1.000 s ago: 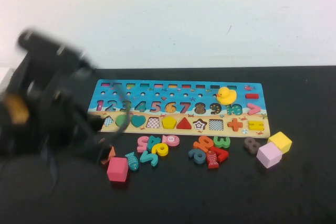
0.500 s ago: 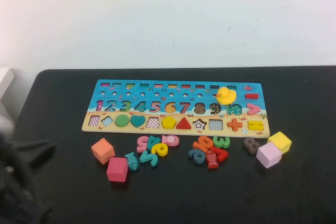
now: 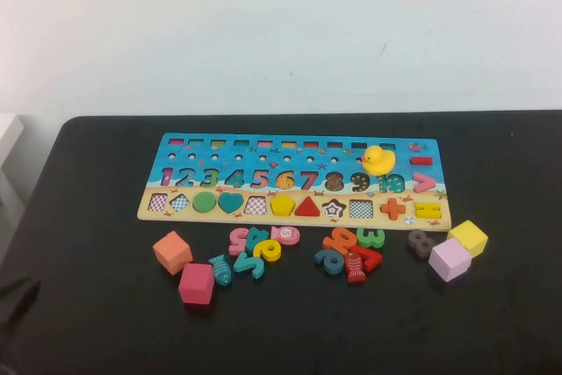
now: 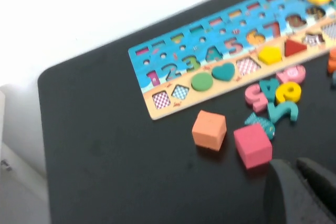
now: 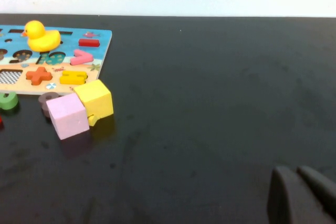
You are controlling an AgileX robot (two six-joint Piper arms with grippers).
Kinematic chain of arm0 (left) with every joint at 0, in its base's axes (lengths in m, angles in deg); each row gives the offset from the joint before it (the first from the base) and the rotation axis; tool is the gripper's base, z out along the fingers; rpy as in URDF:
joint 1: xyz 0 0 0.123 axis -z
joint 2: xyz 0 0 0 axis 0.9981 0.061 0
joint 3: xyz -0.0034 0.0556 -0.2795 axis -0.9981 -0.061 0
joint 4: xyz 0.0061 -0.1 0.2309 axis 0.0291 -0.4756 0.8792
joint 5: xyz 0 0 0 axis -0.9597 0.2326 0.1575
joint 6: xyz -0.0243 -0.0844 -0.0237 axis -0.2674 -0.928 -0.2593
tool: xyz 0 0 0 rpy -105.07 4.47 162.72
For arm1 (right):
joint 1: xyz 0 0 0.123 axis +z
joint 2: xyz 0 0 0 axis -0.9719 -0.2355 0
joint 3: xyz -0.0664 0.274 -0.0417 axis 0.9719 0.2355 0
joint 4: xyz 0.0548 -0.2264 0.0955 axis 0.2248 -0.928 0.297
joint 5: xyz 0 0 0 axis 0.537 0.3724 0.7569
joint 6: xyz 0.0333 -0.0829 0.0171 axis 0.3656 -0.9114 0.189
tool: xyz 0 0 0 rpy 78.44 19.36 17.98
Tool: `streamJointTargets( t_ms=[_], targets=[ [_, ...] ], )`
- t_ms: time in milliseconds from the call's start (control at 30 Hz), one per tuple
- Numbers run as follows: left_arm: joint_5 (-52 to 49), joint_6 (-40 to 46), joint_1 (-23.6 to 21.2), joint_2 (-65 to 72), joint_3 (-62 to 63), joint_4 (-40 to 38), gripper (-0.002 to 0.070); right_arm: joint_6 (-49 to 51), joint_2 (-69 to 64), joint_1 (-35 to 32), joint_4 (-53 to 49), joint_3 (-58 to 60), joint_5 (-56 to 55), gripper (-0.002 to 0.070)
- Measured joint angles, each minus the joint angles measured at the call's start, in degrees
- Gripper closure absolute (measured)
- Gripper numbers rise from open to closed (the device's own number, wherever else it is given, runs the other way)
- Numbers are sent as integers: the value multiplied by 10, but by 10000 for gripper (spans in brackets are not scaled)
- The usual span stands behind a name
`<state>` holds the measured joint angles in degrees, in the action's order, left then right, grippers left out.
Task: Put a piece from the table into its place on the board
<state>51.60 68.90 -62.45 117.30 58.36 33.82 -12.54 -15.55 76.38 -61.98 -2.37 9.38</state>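
Observation:
The number-and-shape board [image 3: 294,180] lies across the middle of the black table. In front of it lie loose pieces: an orange cube [image 3: 172,252], a pink cube [image 3: 196,284], a teal fish [image 3: 220,270], two heaps of numbers [image 3: 259,246] [image 3: 349,252], a brown 8 [image 3: 421,243], a yellow cube [image 3: 468,237] and a lilac cube [image 3: 450,259]. My left gripper [image 4: 295,165] is shut and empty, hovering off the pink cube [image 4: 253,145] and orange cube [image 4: 209,129]. My right gripper [image 5: 295,171] is shut and empty over bare table, far from the yellow cube [image 5: 94,98].
A yellow rubber duck [image 3: 378,160] stands on the board's far right part. Only a dark bit of the left arm [image 3: 13,292] shows at the high view's lower left edge. The table's left edge [image 3: 35,191] drops off beside a white surface.
The left arm has pulled back from the board's left end, down and left, almost out of the high view. The orange cube now lies free on the table.

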Motion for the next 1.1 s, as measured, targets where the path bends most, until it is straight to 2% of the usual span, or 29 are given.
streamJointTargets(
  t_ms=[133,333,533,700,1100],
  targets=[
    [99,-2,-54,-66,-97,-47,675,0,0,0,0,0,0,657],
    [191,19,-125,-170,-221,-96,675,0,0,0,0,0,0,657],
    [207,80,-191,-269,-293,-145,675,0,0,0,0,0,0,657],
    [189,111,-235,-309,-295,-153,675,0,0,0,0,0,0,657],
    [92,154,-245,-315,-295,-174,675,0,0,0,0,0,0,657]
  ],
)
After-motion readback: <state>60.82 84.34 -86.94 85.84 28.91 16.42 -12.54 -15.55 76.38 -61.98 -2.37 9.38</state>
